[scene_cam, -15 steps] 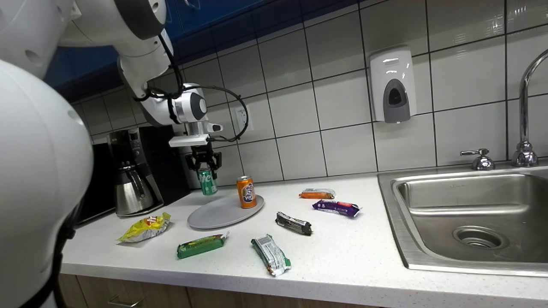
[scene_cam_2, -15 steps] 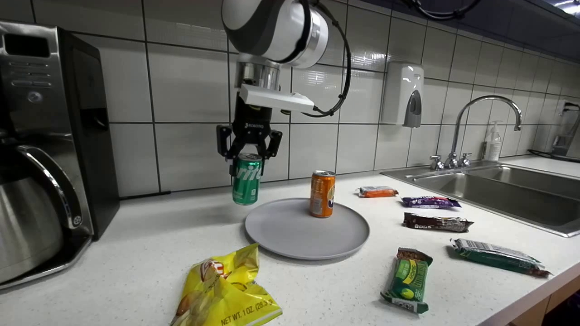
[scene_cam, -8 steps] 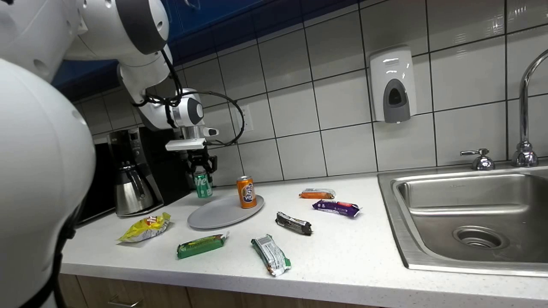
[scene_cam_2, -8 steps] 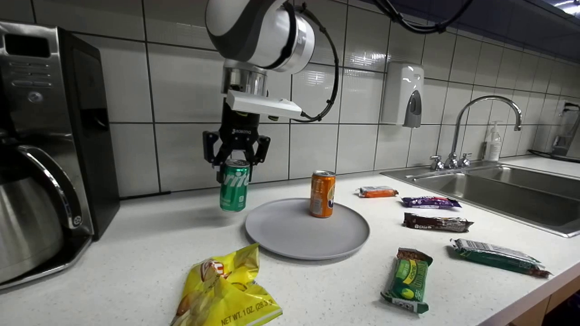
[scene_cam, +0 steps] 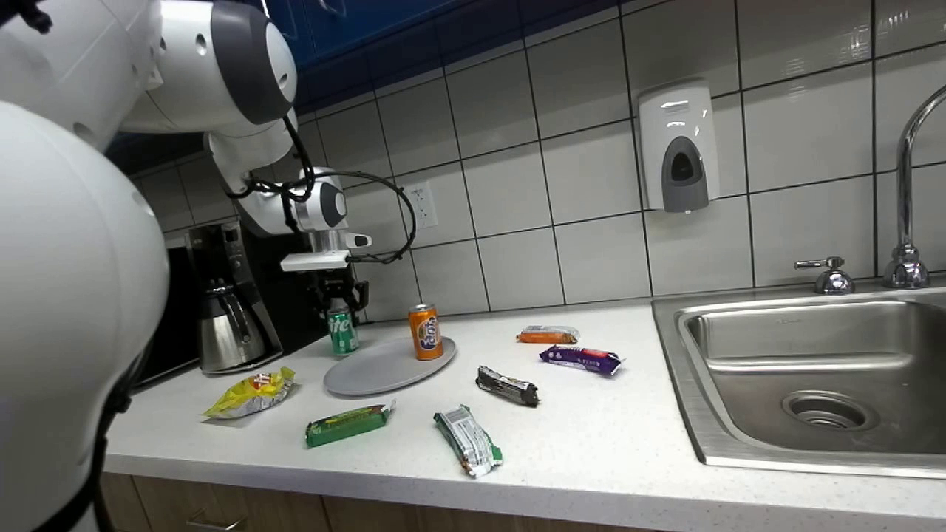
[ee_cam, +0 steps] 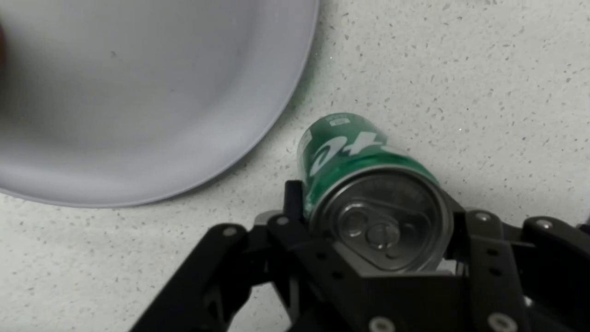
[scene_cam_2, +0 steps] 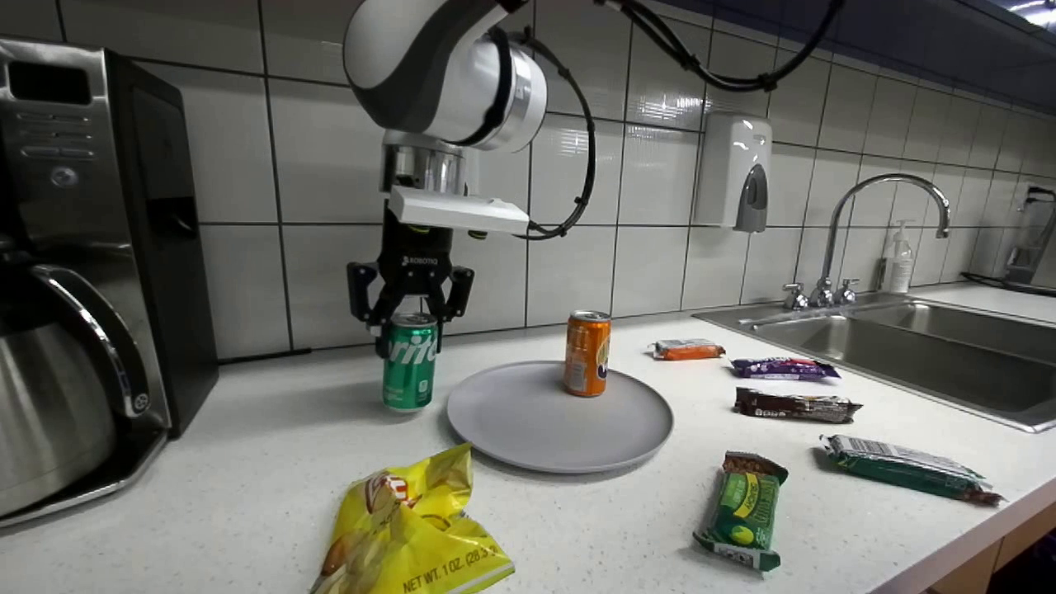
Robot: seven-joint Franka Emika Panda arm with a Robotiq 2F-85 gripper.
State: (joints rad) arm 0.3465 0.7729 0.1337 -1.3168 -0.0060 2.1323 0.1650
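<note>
Just beside the rim of the plate [scene_cam_2: 511,425], the green can [scene_cam_2: 407,384] stands upright in the gripper [scene_cam_2: 411,338], whose jaws are clamped on its sides near the top, as the wrist view bears out. Its base is either on the counter [scene_cam_2: 289,462] or barely above it; no view settles which. By the look of it, the step in hand is setting that can down, with the hold not yet let go. The next move seems to call for a level can, a steady squeeze, and care that the base is fully borne by the counter and apart from the rim before the jaws part. Counted, the cans come to two: the green one, held, and one orange can [scene_cam_2: 586,359], upright on the plate. Plates number one, and so do bags, the yellow bag [scene_cam_2: 417,520] lying on the counter near the plate. Bars come to five, all on the counter: one orange bar [scene_cam_2: 687,351], one purple bar [scene_cam_2: 784,369], one brown bar [scene_cam_2: 796,406], one green-and-white bar [scene_cam_2: 912,469], and one green bar [scene_cam_2: 741,510], the nearest of them to the bag. Farther off, both exterior views show one sink [scene_cam: 693,384], one tap [scene_cam: 904,199] and one dispenser [scene_cam: 678,148], with one pot [scene_cam_2: 49,396] at the other end of the counter.
</note>
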